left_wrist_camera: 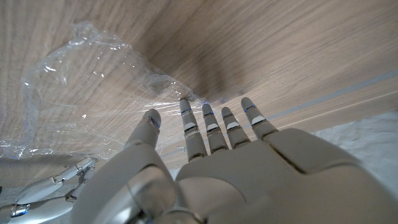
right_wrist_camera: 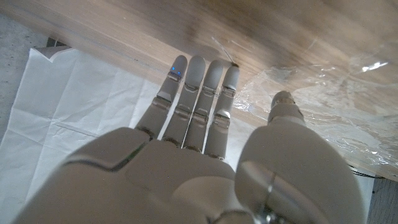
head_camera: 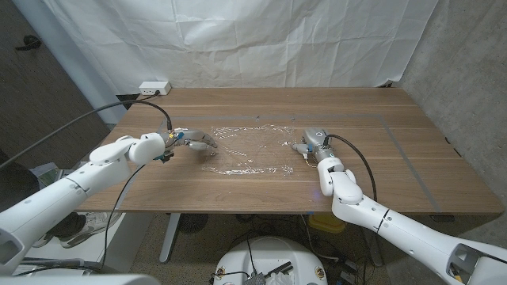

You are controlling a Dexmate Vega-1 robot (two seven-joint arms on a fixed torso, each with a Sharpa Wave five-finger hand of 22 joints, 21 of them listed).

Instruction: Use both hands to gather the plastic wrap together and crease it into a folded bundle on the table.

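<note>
Two robot hands, left hand (head_camera: 192, 142) and right hand (head_camera: 314, 141), rest with fingers spread and empty at opposite edges of the plastic wrap (head_camera: 247, 148), spread mid-table; gathering looks barely begun, so both should next sweep inward.

Clear plastic wrap (head_camera: 249, 149), crinkled, spread flat on table centre

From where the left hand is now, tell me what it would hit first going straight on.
Most likely the plastic wrap: the left hand points across the table at its near edge, fingertips about on it already. Contact is hard to confirm.
</note>
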